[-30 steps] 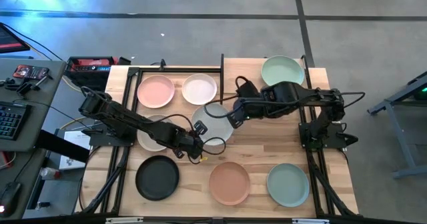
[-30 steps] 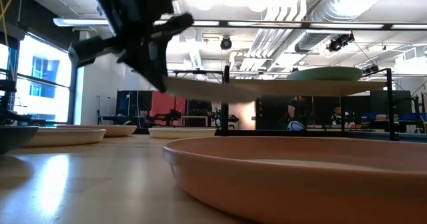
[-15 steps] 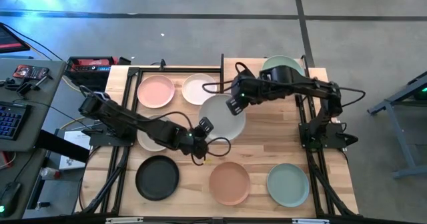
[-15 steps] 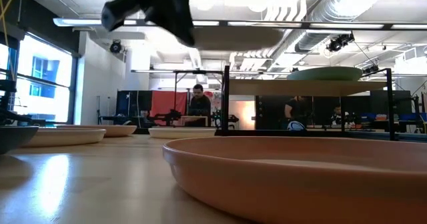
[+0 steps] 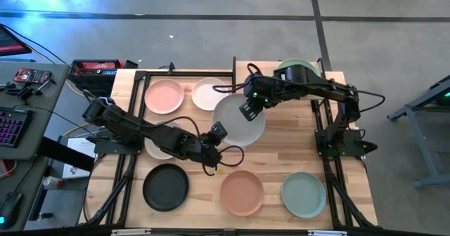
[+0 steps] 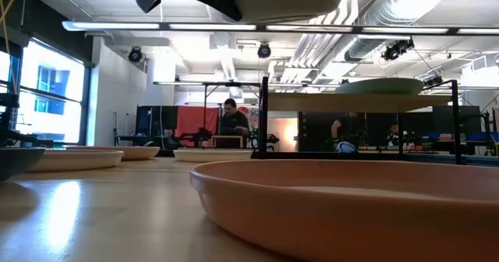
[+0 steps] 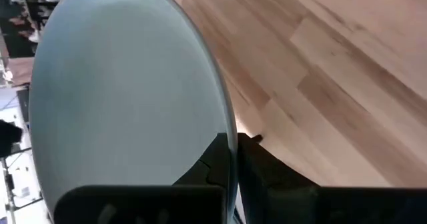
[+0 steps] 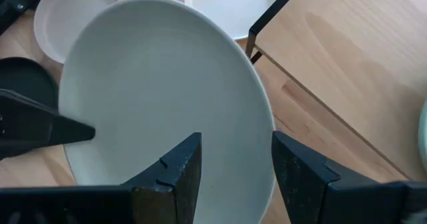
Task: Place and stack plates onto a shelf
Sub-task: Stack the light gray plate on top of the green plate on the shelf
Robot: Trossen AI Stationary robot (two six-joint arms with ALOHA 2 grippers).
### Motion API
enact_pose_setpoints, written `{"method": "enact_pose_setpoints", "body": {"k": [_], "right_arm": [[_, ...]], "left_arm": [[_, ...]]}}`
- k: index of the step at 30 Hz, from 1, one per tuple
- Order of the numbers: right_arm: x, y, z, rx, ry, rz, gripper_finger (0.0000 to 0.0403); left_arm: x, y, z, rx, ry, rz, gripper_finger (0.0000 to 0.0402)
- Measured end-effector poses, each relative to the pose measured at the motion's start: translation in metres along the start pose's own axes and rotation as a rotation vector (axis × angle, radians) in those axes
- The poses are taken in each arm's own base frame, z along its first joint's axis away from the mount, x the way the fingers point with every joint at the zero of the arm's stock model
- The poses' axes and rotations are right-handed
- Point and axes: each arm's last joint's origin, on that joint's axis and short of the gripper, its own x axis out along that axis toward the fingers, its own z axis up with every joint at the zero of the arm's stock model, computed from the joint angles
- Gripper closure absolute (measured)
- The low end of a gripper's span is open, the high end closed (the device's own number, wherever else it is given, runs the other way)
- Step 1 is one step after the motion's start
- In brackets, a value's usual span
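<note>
High view: the pale grey plate [image 5: 239, 123] hangs over the table's centre, clear of the tabletop [image 5: 281, 152]. The left gripper [image 5: 216, 133] grips its rim at 8 o'clock; in the left wrist view the two fingers [image 7: 217, 161] pinch the rim between them. The right gripper [image 5: 247, 111] hovers over the plate toward 12 o'clock with its fingers [image 8: 177, 167] partly open; contact with the plate cannot be told. The shelf [image 8: 333, 51] stands at the table's 1 o'clock and carries the sage green plate [image 5: 298, 71]. On the tabletop lie the pink plate [image 5: 164, 95] and white plate [image 5: 209, 93] at 11 o'clock, the cream plate [image 5: 156, 149] at 9 o'clock under the left arm, the black plate [image 5: 166, 187] at 7 o'clock, the terracotta plate [image 5: 242, 192] at 6 o'clock and the teal plate [image 5: 303, 194] at 5 o'clock.
</note>
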Motion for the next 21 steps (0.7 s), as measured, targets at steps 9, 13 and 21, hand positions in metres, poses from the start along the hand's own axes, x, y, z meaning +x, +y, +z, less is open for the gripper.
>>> {"method": "enact_pose_setpoints", "body": {"k": [9, 13, 21], "right_arm": [[0.0000, -0.0003, 0.0003, 0.000, -0.010, -0.011, 0.0264], [0.0000, -0.0004, 0.0003, 0.000, -0.012, -0.013, 0.0274], [-0.0045, -0.0001, 0.0009, 0.007, -0.009, 0.018, 0.0276]], "left_arm": [[0.0002, 0.0017, -0.0009, 0.052, 0.036, 0.033, 0.0400], [0.0003, 0.0018, -0.0010, 0.062, 0.038, 0.035, 0.0400], [0.0008, 0.0005, -0.0024, 0.073, 0.040, 0.016, 0.0400]]}}
